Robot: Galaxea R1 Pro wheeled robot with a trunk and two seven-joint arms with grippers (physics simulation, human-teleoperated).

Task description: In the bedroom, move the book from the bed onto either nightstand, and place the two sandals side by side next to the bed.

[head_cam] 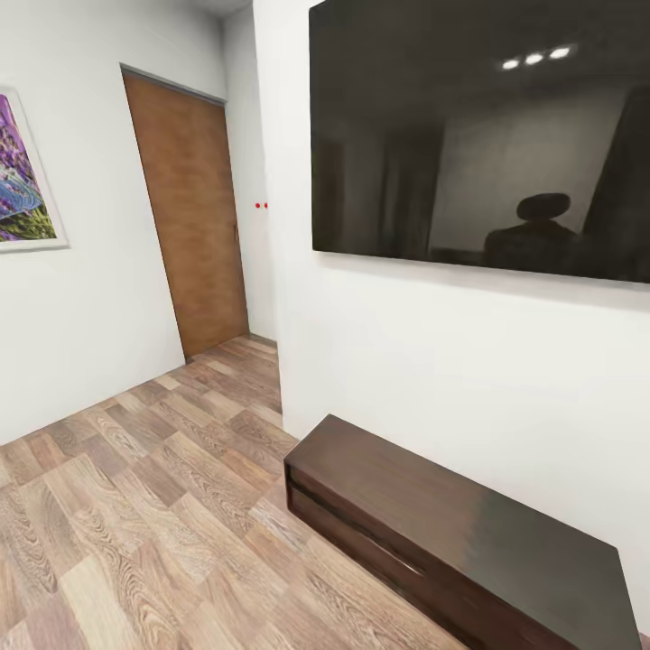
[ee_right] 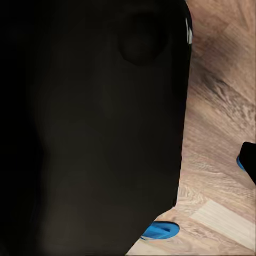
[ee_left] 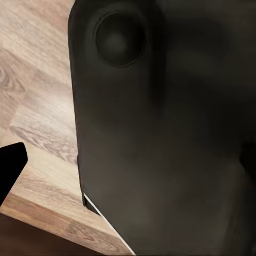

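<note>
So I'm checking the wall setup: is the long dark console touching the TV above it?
Apart. The head view shows a broad band of bare white wall between the console and the TV.

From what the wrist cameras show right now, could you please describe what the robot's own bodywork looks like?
In the left wrist view a large matte, dark grey-black housing with rounded edges carries a round recessed dimple near one end. The right wrist view shows a similar black housing with a faint circular recess. No cables or markings are visible; gripper fingers cannot be made out clearly.
</note>
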